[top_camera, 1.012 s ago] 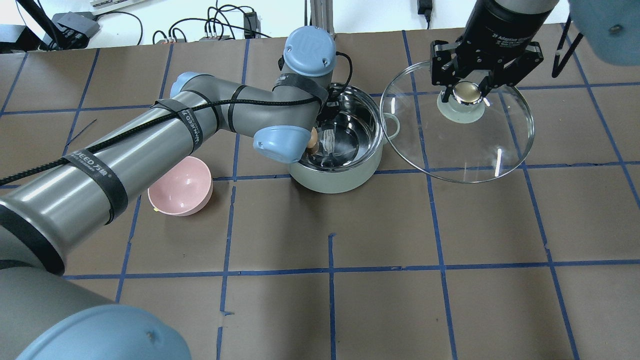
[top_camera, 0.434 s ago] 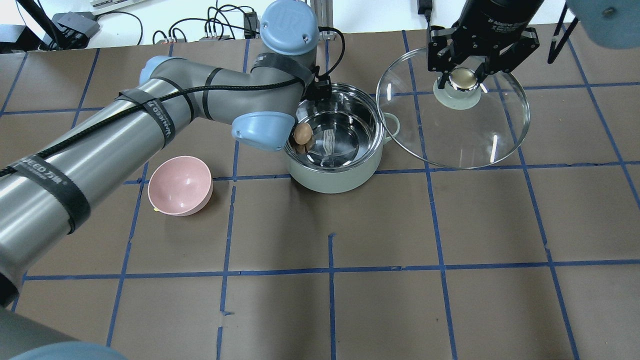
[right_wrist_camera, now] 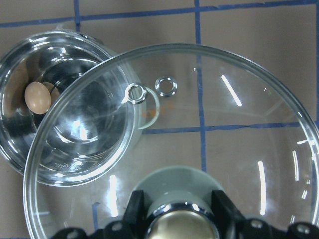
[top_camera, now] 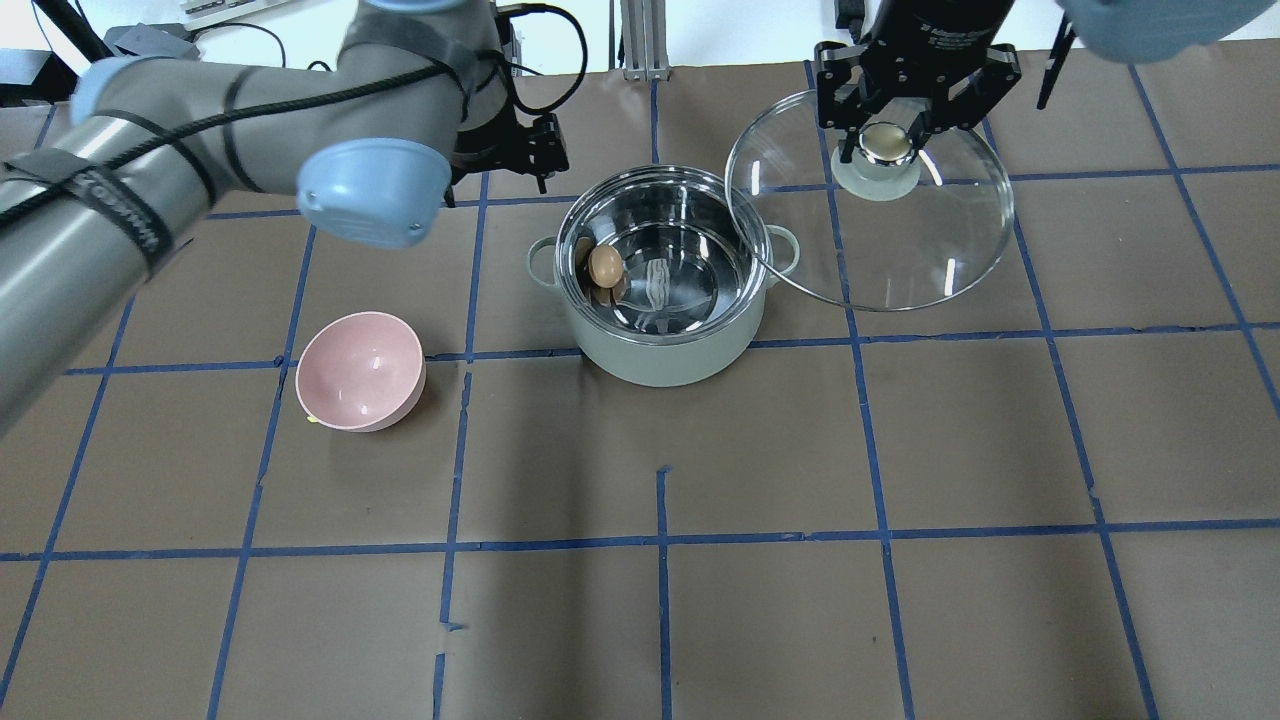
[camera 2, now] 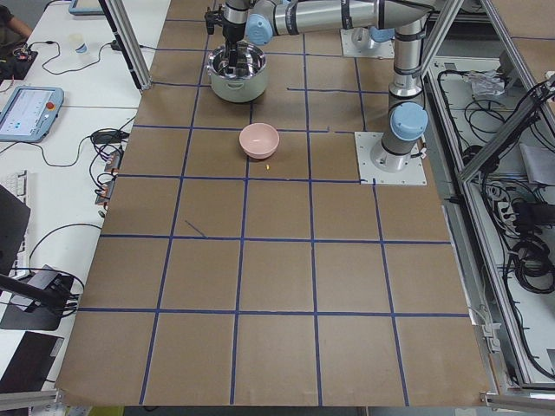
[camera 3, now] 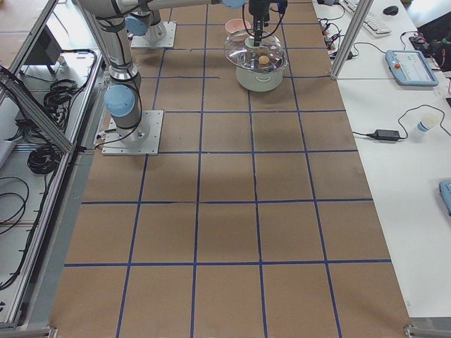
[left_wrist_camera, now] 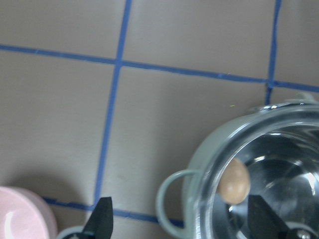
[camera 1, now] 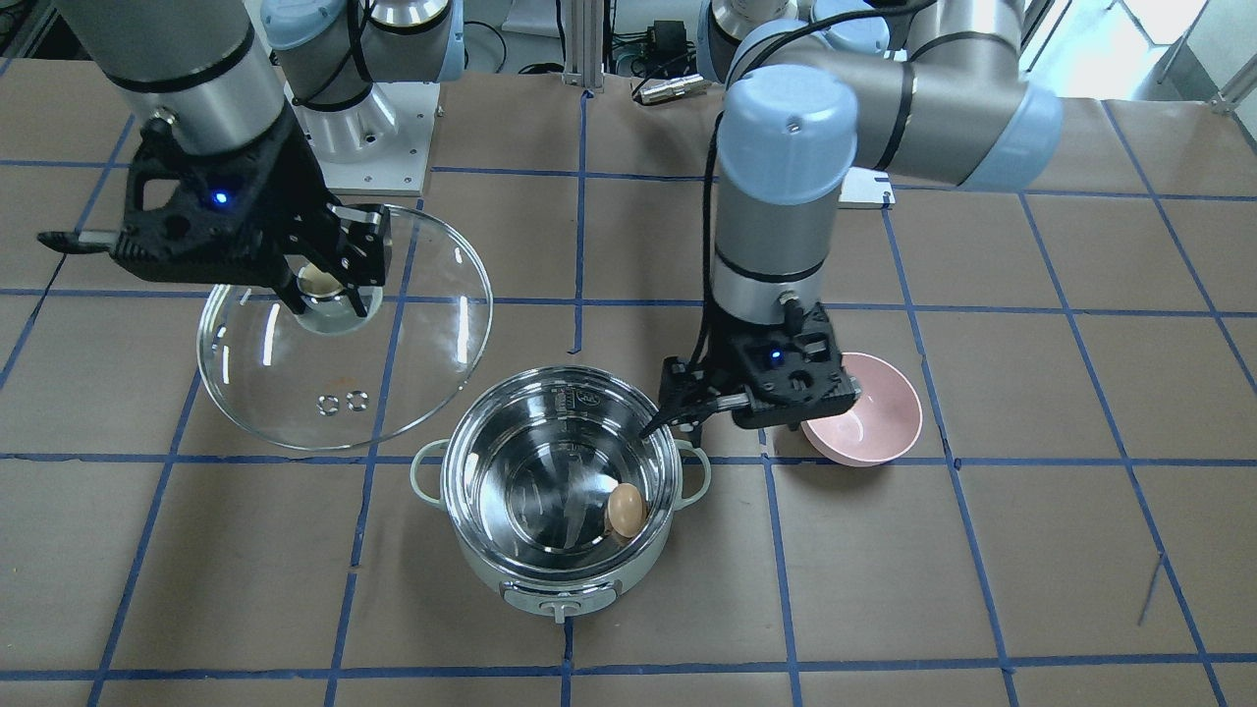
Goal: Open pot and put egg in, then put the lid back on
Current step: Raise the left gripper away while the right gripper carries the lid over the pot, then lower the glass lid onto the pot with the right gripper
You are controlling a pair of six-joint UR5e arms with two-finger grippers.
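Overhead exterior shows the large clear glass dome lid (top_camera: 900, 250), clamped by its knob in the right gripper (top_camera: 888, 140), has drifted toward the round mint-shelled steel pot (top_camera: 660, 360), its edge now overlapping the rim in this view. The left gripper (camera 1: 673, 422), jaws wide and empty, has pulled back from the pot. The drop looks done, so only relidding remains. Count: one lid, one pot, one pink round bowl (top_camera: 360, 370), and one small brown egg (top_camera: 604, 265) inside the pot against its wall.
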